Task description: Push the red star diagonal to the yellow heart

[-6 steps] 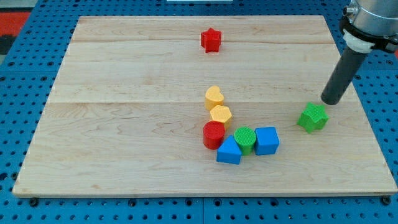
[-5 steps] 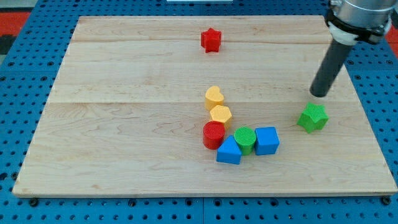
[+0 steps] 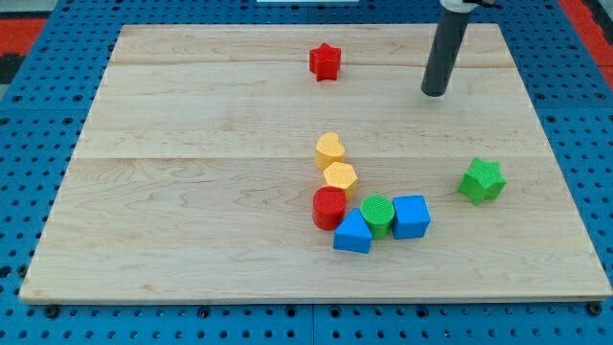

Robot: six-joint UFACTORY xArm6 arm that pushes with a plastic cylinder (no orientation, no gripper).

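The red star (image 3: 326,61) lies near the view's top, a little right of centre. The yellow heart (image 3: 329,149) lies near the board's middle, well below the star. My tip (image 3: 434,93) stands to the right of the red star and slightly lower, clear of every block. The rod rises from it toward the view's top edge.
A yellow hexagon (image 3: 340,177) touches the heart's lower side. Below it cluster a red cylinder (image 3: 329,207), a blue block (image 3: 353,233), a green cylinder (image 3: 377,215) and a blue cube (image 3: 411,216). A green star (image 3: 482,180) lies at the right. The wooden board (image 3: 192,192) rests on a blue pegboard.
My tip has moved up and to the left, from beside the green star to a spot right of the red star. No block has moved.
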